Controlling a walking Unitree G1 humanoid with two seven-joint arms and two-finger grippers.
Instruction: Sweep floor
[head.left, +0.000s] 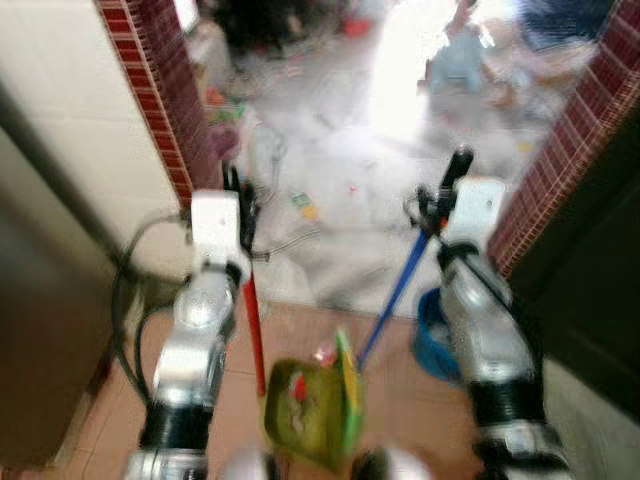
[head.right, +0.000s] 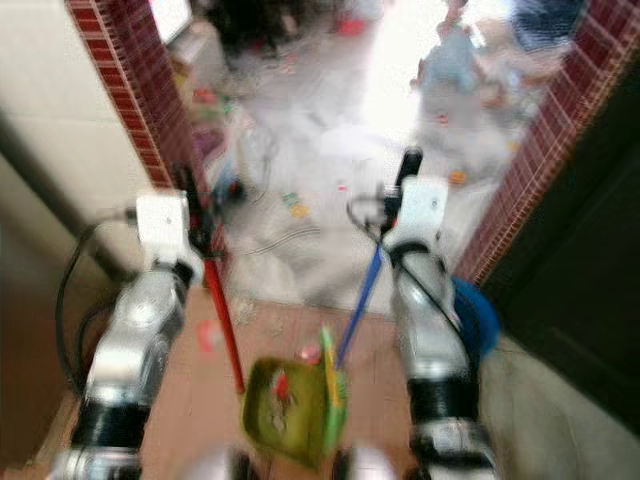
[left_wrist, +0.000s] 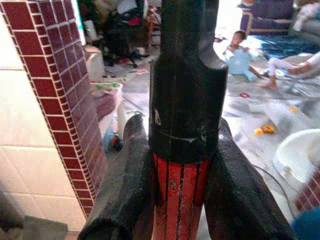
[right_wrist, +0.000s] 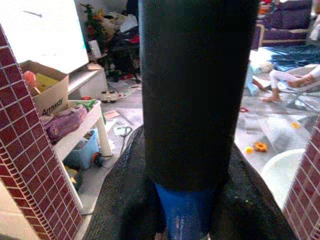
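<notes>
**Both end effectors gripping handles at doorway**

Left end effector clamped on red handle w/ black cap; right end effector clamped on blue handle. Green dustpan w/ debris sits low btwn arms, over tiled floor.

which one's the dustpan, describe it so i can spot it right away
Look at the tan tiled floor just inside the brick doorway, low between the two arms. The dustpan is the green scoop at the foot of the red handle in the left gripper; the blue handle beside it carries no scoop.
</notes>
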